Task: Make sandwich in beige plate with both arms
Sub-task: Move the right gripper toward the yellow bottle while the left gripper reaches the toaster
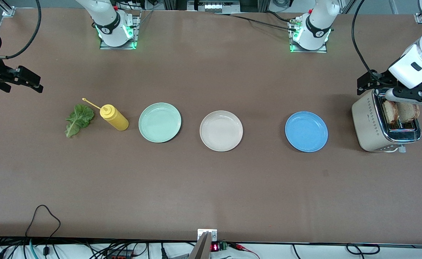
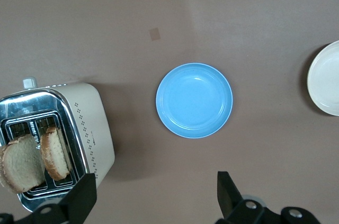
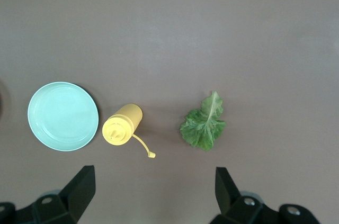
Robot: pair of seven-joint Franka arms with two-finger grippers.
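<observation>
1. Nearest the front camera among the task's things sits the beige plate (image 1: 221,130), round and bare, at the middle of the brown surface (image 1: 211,187); the rest follows from the right arm's end to the left arm's end.
2. The right hand (image 1: 34,83) hangs in the air over the right arm's end of the surface, its fingers (image 3: 79,189) spread wide with nothing between them.
3. A crinkled green lettuce leaf (image 1: 78,119) lies flat on the surface, closest to that end.
4. Just beside the leaf stands a yellow squeeze bottle (image 1: 115,117), its cap dangling on a thin tether toward the leaf.
5. A mint-green plate (image 1: 160,122) comes next, near the bottle and holding nothing.
6. The beige plate follows, slightly nearer the front camera than the mint-green one, apart from both neighbours.
7. A blue plate (image 1: 306,131) lies well apart from the beige plate, toward the left arm's end, also bare.
8. A cream-coloured toaster (image 1: 375,126) with a chrome top stands at the left arm's end; two slices of toasted bread (image 1: 400,112) stick up from its slots, tilted.
9. The left hand (image 1: 367,83) hovers over the toaster's edge farther from the front camera, its fingers (image 2: 228,195) fully apart and gripping nothing.
</observation>
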